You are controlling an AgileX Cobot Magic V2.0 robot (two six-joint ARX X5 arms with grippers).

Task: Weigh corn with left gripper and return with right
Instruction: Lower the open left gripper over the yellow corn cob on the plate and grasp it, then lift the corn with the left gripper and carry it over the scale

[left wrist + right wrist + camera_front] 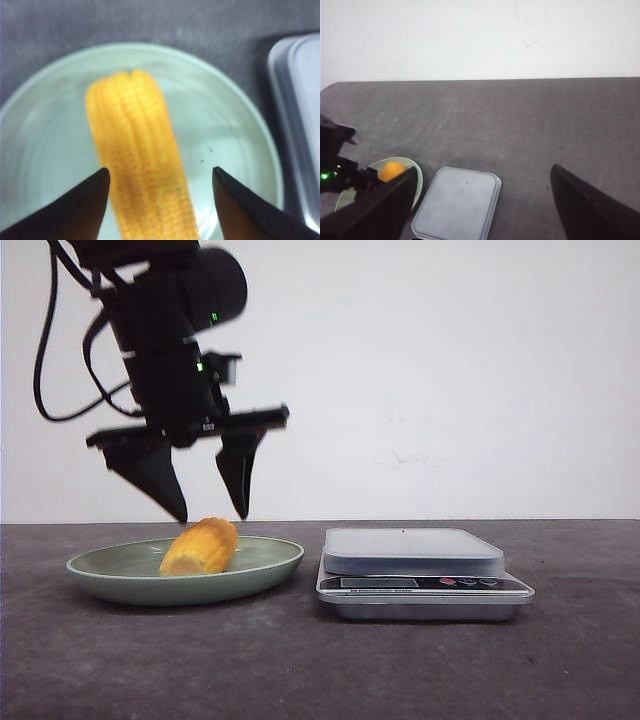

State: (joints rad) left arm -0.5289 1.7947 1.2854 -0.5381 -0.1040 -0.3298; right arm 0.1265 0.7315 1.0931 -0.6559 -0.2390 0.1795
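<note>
The corn [201, 546] is a stubby yellow-orange cob lying on a pale green plate [268, 562] at the left of the table. My left gripper [213, 515] hangs open just above the corn, one fingertip on each side of it, not touching. In the left wrist view the corn [140, 160] lies lengthwise between the open fingers [159, 175]. The silver kitchen scale [415, 565] stands right of the plate with nothing on its platform. My right gripper [482, 175] is open and empty, high above the scale [457, 202]; it does not show in the front view.
The dark grey table [320, 670] runs to a white wall behind. The plate [415, 172] and scale stand close together. The left arm's black body and cables [160, 330] rise above the plate.
</note>
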